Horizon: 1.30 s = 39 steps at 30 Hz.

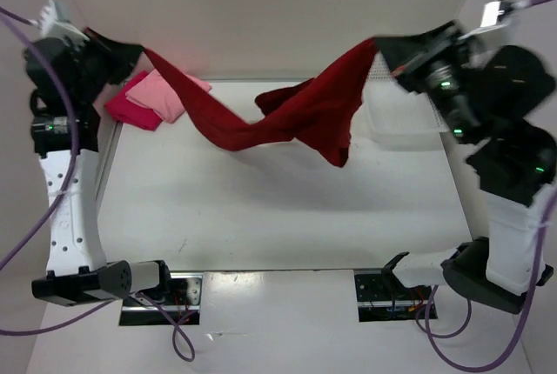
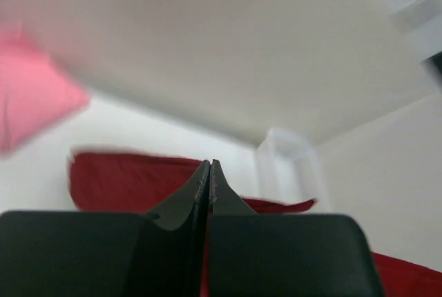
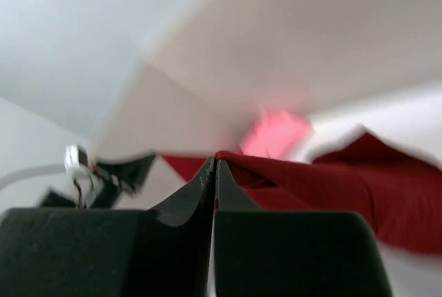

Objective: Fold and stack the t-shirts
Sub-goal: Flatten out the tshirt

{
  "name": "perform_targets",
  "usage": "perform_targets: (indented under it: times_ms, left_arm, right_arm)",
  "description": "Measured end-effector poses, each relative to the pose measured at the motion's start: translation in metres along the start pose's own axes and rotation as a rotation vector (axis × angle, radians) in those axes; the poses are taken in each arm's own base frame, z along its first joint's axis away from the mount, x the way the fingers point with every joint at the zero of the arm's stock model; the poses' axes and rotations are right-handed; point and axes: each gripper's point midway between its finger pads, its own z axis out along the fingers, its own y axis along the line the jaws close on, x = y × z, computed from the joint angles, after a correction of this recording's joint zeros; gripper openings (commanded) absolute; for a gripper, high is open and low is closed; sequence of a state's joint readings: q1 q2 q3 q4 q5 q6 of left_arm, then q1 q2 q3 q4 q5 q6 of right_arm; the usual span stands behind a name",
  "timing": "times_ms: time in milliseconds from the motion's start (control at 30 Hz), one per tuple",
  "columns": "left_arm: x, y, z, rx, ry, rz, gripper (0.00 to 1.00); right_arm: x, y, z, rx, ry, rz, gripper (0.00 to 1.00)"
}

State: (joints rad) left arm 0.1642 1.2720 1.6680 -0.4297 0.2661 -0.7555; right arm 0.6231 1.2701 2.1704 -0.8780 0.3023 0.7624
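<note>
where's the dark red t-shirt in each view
Top external: the dark red t-shirt hangs across the upper middle, strung between the left gripper and the right gripper.
Left wrist: the dark red t-shirt is a band low in the middle, behind the shut fingers.
Right wrist: it runs from the fingertips to the right edge.
Shared landmark: the light pink t-shirt, upper left, left edge, centre.

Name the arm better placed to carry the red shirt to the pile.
Left, probably: the left gripper pinches the dark red shirt beside the folded pink shirt; the right gripper holds it far across.
</note>
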Motion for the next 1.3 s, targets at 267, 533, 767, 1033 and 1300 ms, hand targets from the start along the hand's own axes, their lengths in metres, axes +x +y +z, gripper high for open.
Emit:
perform_targets:
  times_ms: [267, 533, 767, 1033, 1300]
  left_arm:
    - [-0.119, -0.121, -0.097, 0.238, -0.352, 0.122, 0.04]
    - [-0.082, -0.057, -0.028, 0.112, -0.226, 0.064, 0.01]
    - [0.018, 0.079, 0.092, -0.15, 0.066, -0.058, 0.0]
    - [0.04, 0.115, 0.149, -0.189, 0.141, -0.13, 0.0]
    - [-0.097, 0.021, 0.105, 0.037, -0.174, -0.061, 0.0]
  right_arm:
    - [-0.133, 0.048, -0.089, -0.137, -0.403, -0.048, 0.0]
    - [-0.11, 0.01, -0.024, 0.088, -0.411, -0.228, 0.0]
    - [-0.004, -0.042, 0.151, 0.281, -0.196, -0.486, 0.0]
    - [0.038, -0.157, 0.273, 0.337, 0.005, -0.425, 0.0]
    - [-0.08, -0.036, 0.191, 0.062, -0.309, -0.291, 0.0]
